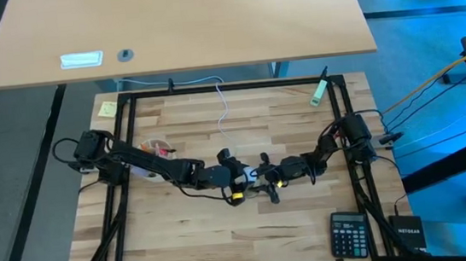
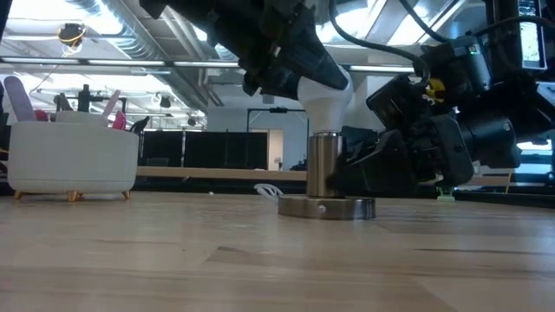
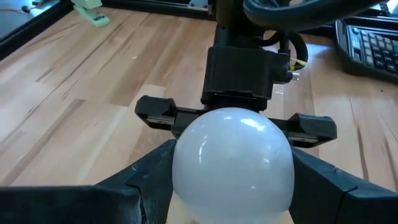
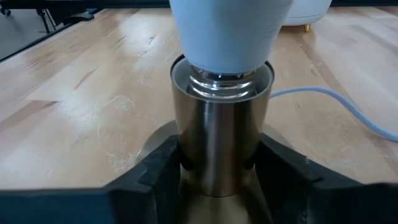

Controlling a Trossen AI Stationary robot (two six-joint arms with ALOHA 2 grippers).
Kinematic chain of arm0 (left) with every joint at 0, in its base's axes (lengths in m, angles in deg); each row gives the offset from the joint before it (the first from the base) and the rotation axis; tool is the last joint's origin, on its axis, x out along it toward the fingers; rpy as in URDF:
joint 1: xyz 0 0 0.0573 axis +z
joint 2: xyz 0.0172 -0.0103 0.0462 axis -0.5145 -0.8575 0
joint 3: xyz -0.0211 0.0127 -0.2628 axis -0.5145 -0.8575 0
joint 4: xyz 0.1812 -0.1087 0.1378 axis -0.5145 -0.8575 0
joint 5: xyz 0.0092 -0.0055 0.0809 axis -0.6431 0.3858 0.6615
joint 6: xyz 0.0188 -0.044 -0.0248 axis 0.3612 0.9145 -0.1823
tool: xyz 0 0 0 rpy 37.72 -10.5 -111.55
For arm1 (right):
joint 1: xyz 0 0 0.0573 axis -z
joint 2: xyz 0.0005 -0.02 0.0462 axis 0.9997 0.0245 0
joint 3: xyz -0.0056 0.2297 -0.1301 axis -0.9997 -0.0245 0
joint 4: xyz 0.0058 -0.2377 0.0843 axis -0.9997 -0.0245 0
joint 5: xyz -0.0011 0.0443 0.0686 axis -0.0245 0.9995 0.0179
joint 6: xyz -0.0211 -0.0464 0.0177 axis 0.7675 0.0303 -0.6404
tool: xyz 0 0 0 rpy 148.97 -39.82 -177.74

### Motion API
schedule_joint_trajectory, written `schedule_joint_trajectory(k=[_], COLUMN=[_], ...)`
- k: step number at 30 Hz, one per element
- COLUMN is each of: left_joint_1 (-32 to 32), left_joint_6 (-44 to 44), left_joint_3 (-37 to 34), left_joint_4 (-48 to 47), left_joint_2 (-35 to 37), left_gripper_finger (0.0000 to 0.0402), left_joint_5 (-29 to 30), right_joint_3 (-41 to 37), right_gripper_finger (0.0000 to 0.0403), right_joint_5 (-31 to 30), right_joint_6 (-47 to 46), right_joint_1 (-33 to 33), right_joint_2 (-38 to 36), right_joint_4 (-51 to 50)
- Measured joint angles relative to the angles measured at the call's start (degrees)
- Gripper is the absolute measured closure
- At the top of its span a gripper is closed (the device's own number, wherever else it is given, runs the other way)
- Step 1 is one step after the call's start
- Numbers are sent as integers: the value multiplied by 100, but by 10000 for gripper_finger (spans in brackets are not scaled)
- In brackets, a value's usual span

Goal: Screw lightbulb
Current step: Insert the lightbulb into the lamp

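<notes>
Evidently 2 hands split the job mid-surface (image 1: pixel 226 234): left hand (image 3: pixel 233 180) has its fingers (image 3: pixel 149 186) partly spread and pressed to both sides of the lightbulb (image 3: pixel 232 163), holding it upright w/ its screw base seated in the mouth of the socket (image 4: pixel 221 130), prob. so the thread starts straight. Right hand (image 4: pixel 217 171), low at the opposite side, has its fingers (image 4: pixel 163 168) around the socket's metal barrel, touching or nearly so, apparently to stop the base (image 2: pixel 326 207) spinning while the bulb gets turned. Cord (image 1: pixel 224 106) trails off toward the far edge, clear of both arms.
</notes>
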Motion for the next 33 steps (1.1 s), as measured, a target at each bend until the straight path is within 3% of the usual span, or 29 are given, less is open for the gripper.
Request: schedule_joint_trajectory(k=[6,18,21,26,33], left_joint_1=[-55,-55,-55,-55,-50], left_joint_6=[-179,-170,-159,-155,-184], left_joint_3=[0,-2,-2,-4,-4], left_joint_4=[0,1,-3,-15,63], left_joint_2=[-13,-22,-22,-27,-37], left_gripper_finger=[167,167,167,167,167], left_joint_5=[0,-35,-37,-46,-75], right_joint_3=[7,216,424,299,-50], right_gripper_finger=[223,156,166,222,222], right_joint_5=[-100,161,224,162,37], right_joint_6=[-143,-97,41,120,-46], right_joint_1=[-7,-2,-4,2,2], right_joint_2=[0,25,191,226,205], right_joint_4=[3,-141,-387,-164,171])
